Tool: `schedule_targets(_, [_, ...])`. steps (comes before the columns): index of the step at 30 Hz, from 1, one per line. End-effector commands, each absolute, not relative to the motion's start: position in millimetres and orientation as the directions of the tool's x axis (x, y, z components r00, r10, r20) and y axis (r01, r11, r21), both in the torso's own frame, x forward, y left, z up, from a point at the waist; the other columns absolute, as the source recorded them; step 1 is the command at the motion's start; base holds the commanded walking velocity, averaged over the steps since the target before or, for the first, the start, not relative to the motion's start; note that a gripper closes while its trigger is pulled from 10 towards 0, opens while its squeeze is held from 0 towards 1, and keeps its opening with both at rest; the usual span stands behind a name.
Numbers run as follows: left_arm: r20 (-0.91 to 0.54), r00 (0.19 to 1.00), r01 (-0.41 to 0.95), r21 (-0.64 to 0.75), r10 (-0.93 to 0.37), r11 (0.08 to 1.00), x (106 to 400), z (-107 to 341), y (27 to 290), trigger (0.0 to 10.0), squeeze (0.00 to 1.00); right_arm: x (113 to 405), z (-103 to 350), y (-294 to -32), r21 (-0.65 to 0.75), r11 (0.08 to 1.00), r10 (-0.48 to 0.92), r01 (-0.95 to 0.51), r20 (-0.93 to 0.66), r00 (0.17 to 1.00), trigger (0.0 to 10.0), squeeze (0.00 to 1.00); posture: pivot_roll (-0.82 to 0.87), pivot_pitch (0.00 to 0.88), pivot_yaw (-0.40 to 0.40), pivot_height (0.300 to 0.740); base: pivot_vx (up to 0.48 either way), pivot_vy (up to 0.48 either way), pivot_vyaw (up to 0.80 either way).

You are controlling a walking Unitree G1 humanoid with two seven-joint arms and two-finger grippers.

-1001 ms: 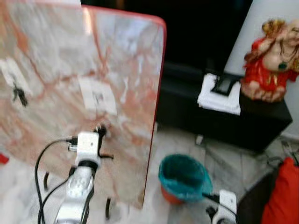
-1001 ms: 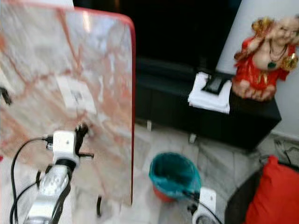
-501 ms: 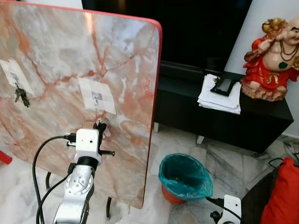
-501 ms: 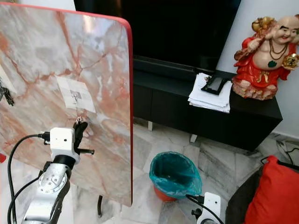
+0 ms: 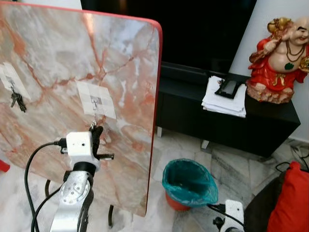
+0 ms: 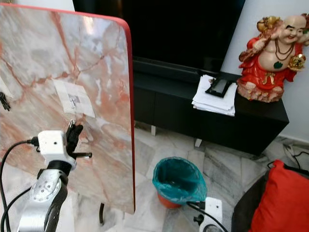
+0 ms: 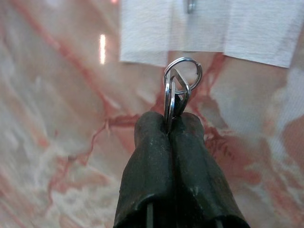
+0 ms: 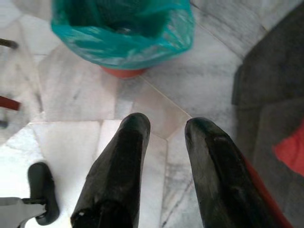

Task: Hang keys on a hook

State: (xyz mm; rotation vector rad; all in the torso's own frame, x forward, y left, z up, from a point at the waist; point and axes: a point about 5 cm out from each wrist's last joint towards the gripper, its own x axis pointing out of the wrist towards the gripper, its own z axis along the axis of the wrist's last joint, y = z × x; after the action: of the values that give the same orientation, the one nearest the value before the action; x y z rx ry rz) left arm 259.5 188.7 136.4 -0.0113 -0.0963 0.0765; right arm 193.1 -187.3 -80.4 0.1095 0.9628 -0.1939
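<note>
Keys point(image 7: 176, 88) — one ring pinched by left gripper point(image 7: 170, 124) jaws, two hooks point(image 5: 96, 102) on board point(image 5: 126, 58), right gripper point(image 8: 166, 126) jaws spread.

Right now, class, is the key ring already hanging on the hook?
No: the key ring sits pinched in the left claw, just short of the hook.

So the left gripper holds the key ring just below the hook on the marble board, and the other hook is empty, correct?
Not quite: the other hook already carries keys, seen in the left eye view. The left gripper does hold the key ring just below its hook on the marble board.
</note>
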Motion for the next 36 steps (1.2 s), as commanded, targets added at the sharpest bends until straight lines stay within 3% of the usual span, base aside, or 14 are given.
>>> schedule_targets(1, [0.108,0.991,-0.076,-0.054,0.081,0.996,257.0,145.4,189.9,10.0,0.00,193.5,-80.3,-188.1,-0.010,0.980,-0.119,0.198,-0.829,0.547,10.0,0.00,0.10,0.000,-0.073,0.740,0.000,0.000,0.00])
schedule_targets(8, [0.069,0.996,-0.059,-0.078,0.064,0.995,262.5,157.9,188.7,10.0,0.00,193.5,-80.2,-189.5,-0.015,0.982,-0.118,0.189,-0.829,0.547,10.0,0.00,0.10,0.000,-0.077,0.740,0.000,0.000,0.00])
schedule_targets(24, [0.008,0.992,0.127,-0.045,-0.127,0.991,272.5,201.4,167.3,10.0,0.00,192.8,-80.3,-191.0,-0.017,0.983,-0.117,0.183,-0.829,0.546,10.0,0.00,0.10,0.000,-0.077,0.740,0.000,0.000,0.00])
schedule_targets(36, [-0.068,0.994,0.073,-0.097,-0.080,0.993,261.2,193.9,172.4,10.0,0.00,192.6,-80.4,-191.5,-0.016,0.983,-0.116,0.185,-0.831,0.545,10.0,0.00,0.10,0.000,-0.078,0.740,0.000,0.000,0.00])
